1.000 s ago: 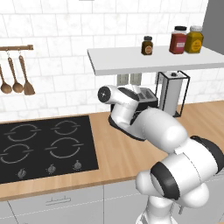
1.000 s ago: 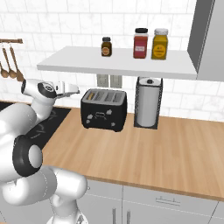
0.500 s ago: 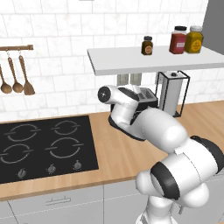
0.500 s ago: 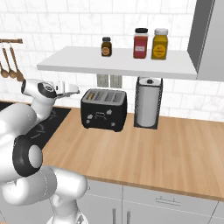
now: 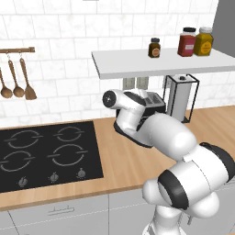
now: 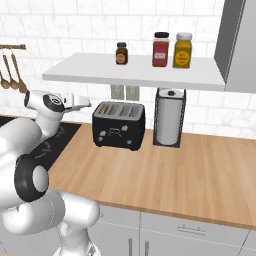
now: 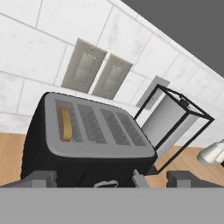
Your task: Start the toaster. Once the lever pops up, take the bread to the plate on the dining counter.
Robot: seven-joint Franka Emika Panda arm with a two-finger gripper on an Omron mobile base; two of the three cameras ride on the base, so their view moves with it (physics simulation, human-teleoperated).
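The black toaster (image 6: 119, 125) stands on the wooden counter under the shelf, against the tiled wall. In the hand view the toaster (image 7: 83, 144) lies close ahead, seen from above and a little tilted, with a tan slice of bread (image 7: 65, 124) sunk in its leftmost slot. My gripper (image 7: 109, 181) is open and holds nothing, hovering just short of the toaster's near side; its fingertips (image 7: 37, 178) stand wide apart. From the right base view the gripper (image 6: 88, 104) points at the toaster's left end, at about the height of its top. The plate and the dining counter are out of view.
A wire-framed paper towel stand (image 6: 169, 117) is close on the toaster's right. A white shelf (image 6: 135, 74) with three jars hangs low above both. The black hob (image 5: 46, 151) lies to the left, wooden spoons (image 5: 18, 87) hang on the wall, and wall outlets (image 7: 96, 70) sit behind the toaster.
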